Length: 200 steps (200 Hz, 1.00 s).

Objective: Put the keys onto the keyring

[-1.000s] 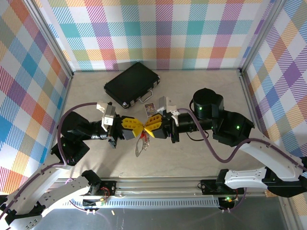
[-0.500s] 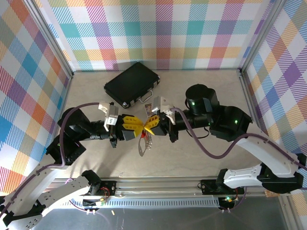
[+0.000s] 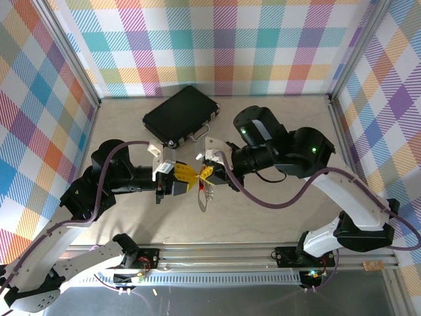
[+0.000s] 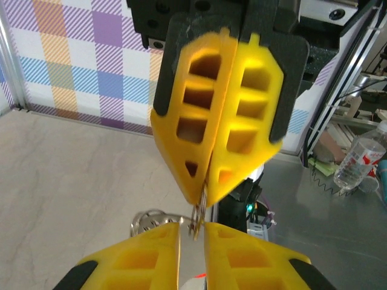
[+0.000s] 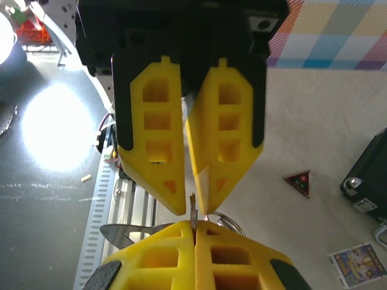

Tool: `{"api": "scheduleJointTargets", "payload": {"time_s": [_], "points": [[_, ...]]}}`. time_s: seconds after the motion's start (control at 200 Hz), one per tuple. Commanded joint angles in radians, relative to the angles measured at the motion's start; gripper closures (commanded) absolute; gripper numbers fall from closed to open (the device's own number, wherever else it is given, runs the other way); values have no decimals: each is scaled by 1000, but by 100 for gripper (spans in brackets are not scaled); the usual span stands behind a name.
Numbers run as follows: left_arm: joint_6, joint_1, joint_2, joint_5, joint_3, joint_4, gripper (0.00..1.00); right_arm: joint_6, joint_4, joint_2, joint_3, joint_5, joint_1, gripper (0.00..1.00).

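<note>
Right pincer [image 5: 194,232] pressed tight on keyring [image 3: 206,196] wire. Left pincer [image 4: 192,232] slightly spread around same wire, tip to tip. Red key [image 4: 198,276] just beneath right tips. We keep ring steady, thread slowly.

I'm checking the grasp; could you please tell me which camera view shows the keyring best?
The top external view: the keyring hangs with its outline visible against the table. Both wrist views catch it edge-on, a thin metal sliver at the tips of the right gripper, plus part of a curve behind.
</note>
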Motion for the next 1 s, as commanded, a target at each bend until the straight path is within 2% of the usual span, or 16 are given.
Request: {"api": "scheduleJointTargets", "payload": {"time_s": [0.0, 0.125, 0.255, 0.385, 0.425, 0.605, 0.735, 0.8, 0.87, 0.995], "points": [[14, -4, 1, 20, 27, -9, 81, -36, -43, 11, 39, -19, 11, 100], [12, -4, 1, 23, 20, -4, 83, -36, -47, 19, 41, -22, 14, 100], [14, -5, 3, 26, 14, -3, 93, -37, -55, 32, 56, -30, 16, 100], [14, -5, 3, 29, 14, 5, 96, -37, -52, 39, 71, -42, 15, 100], [14, -5, 1, 31, 15, 10, 100, -34, -50, 40, 75, -44, 16, 100], [-35, -5, -15, 59, -9, 111, 100, 14, 31, 3, 22, -48, 15, 100], [-103, -6, -45, 66, -45, 258, 100, 93, 198, -90, -109, -43, 16, 70], [-147, -6, -58, 75, -69, 349, 100, 135, 288, -134, -170, -49, 16, 61], [-196, -5, -68, 86, -96, 448, 100, 169, 351, -165, -210, -54, 15, 58], [-272, -5, -75, 103, -131, 588, 100, 212, 445, -206, -267, -51, 16, 60]]}}
